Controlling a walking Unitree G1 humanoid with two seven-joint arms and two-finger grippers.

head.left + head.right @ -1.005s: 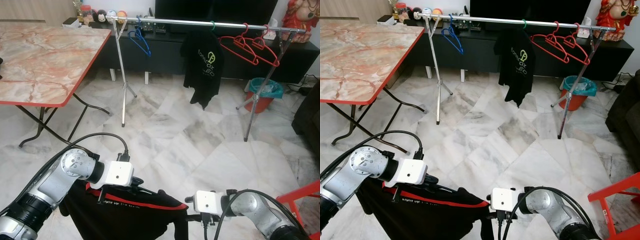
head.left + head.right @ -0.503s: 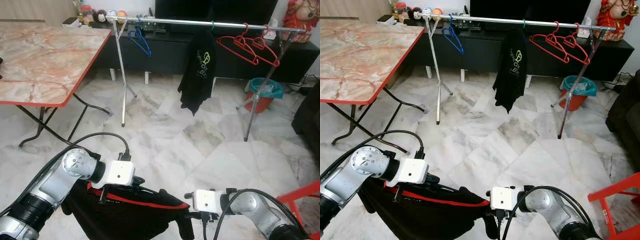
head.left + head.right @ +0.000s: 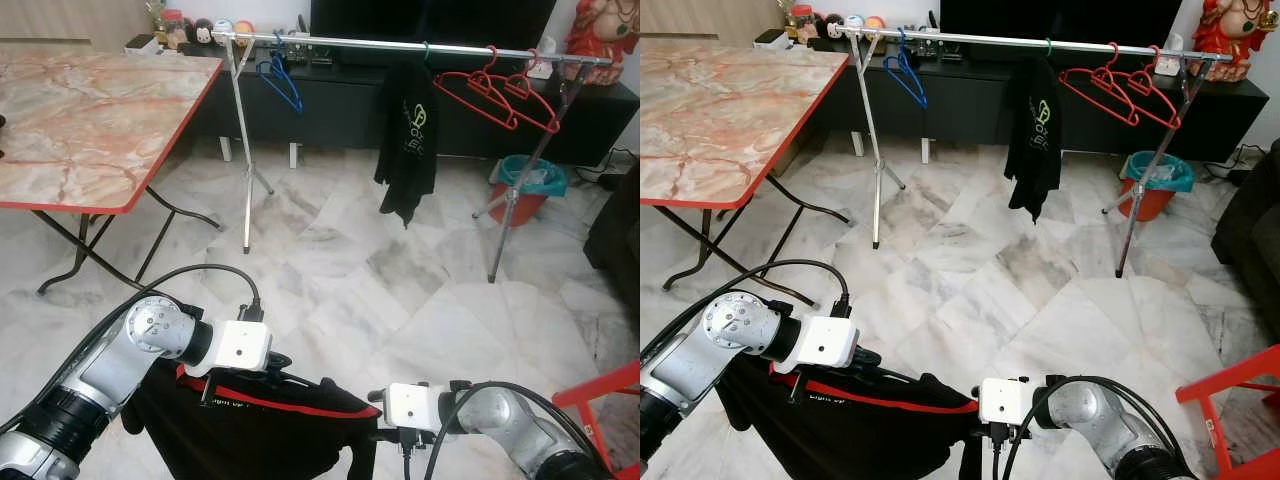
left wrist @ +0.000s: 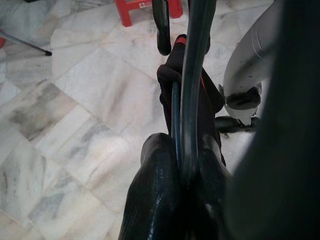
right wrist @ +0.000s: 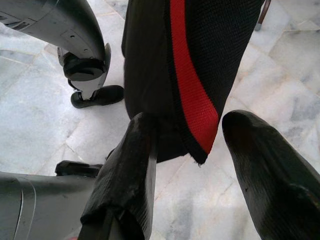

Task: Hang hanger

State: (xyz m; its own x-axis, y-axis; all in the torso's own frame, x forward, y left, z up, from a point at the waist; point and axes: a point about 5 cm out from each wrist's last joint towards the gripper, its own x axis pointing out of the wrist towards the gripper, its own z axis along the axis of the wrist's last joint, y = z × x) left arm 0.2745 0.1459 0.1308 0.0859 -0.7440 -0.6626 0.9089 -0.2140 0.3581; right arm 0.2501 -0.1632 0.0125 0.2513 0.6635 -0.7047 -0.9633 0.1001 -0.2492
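A black garment with a red stripe (image 3: 262, 428) hangs low in front of me on a dark hanger (image 4: 192, 75). My left gripper (image 3: 278, 366) is shut on that hanger's thin bar, at the garment's top edge. My right gripper (image 3: 976, 436) is open at the garment's right end, its two fingers (image 5: 127, 170) standing apart with the red-striped corner (image 5: 192, 100) between their tips. Across the room stands a silver clothes rail (image 3: 400, 45) with a blue hanger (image 3: 280, 80), a black T-shirt (image 3: 410, 140) and red hangers (image 3: 500, 95) on it.
A marble-topped folding table (image 3: 90, 110) with a red edge stands at the left. A teal-lined orange bin (image 3: 530, 185) sits by the rail's right leg. A red stool (image 3: 610, 395) is at my lower right. Marble floor (image 3: 350, 270) lies between me and the rail.
The black T-shirt on the rail has swung and turned, now showing narrower. Both grippers and the held garment stay almost where they were.
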